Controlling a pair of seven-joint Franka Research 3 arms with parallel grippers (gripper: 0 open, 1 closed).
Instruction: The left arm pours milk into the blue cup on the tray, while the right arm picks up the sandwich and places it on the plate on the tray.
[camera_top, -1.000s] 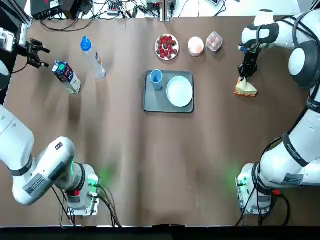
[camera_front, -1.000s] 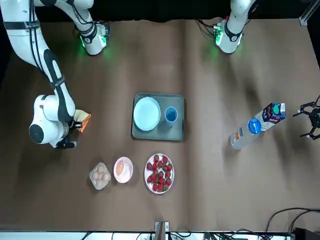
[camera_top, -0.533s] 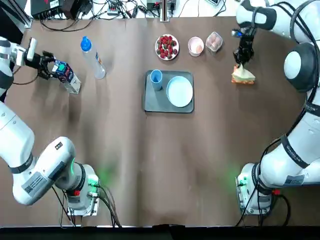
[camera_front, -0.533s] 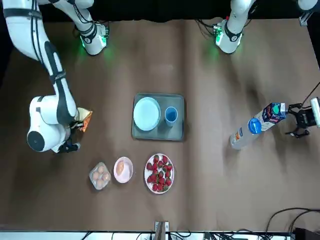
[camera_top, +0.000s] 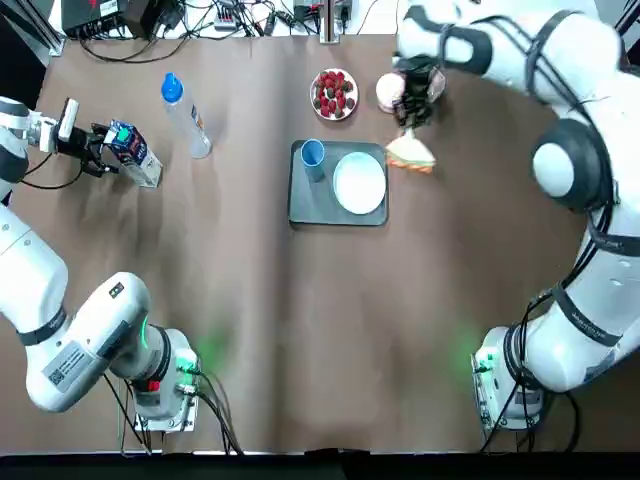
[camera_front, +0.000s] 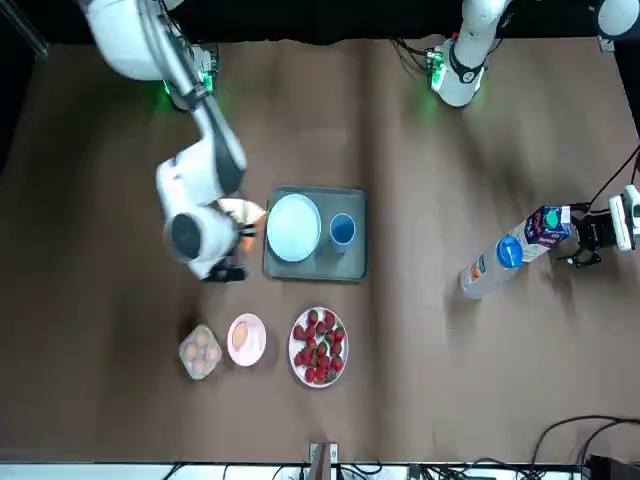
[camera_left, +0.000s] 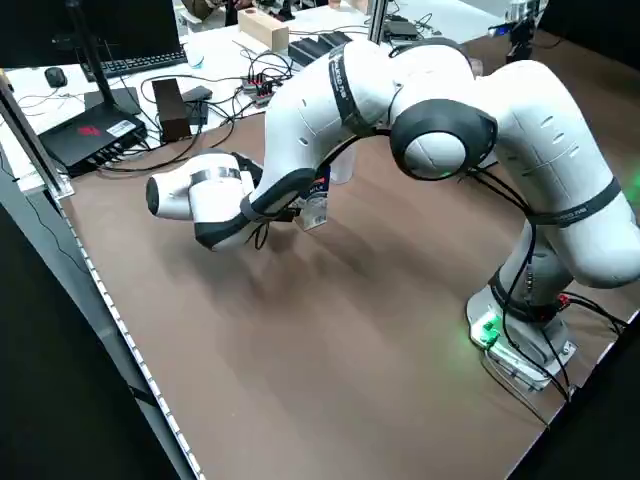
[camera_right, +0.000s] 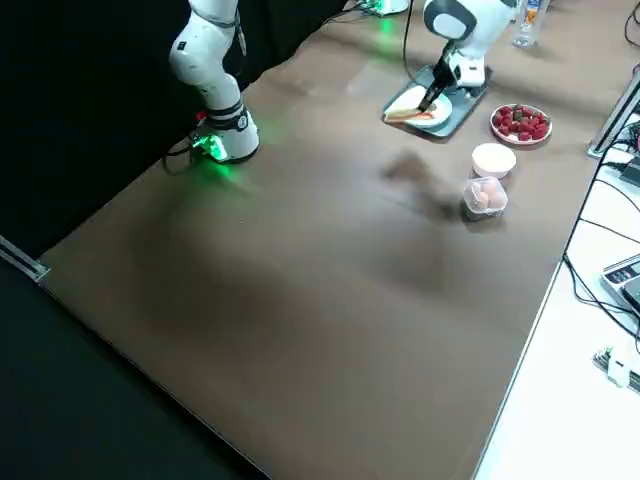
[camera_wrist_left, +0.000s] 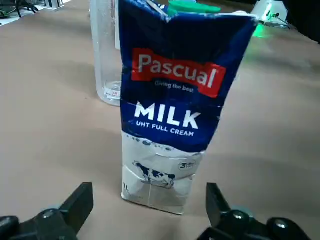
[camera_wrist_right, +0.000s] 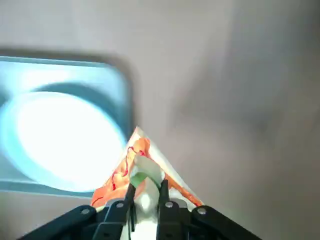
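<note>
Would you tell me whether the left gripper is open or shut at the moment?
Open: the left gripper's jaws stand wide apart, with the milk carton beyond them.

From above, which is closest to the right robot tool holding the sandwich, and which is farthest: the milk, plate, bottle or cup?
From the right tool:
1. Plate: on the tray's right side.
2. Cup: on the tray's left side.
3. Bottle: on the table, left of the tray.
4. Milk: farther left, by the open left tool.
</note>
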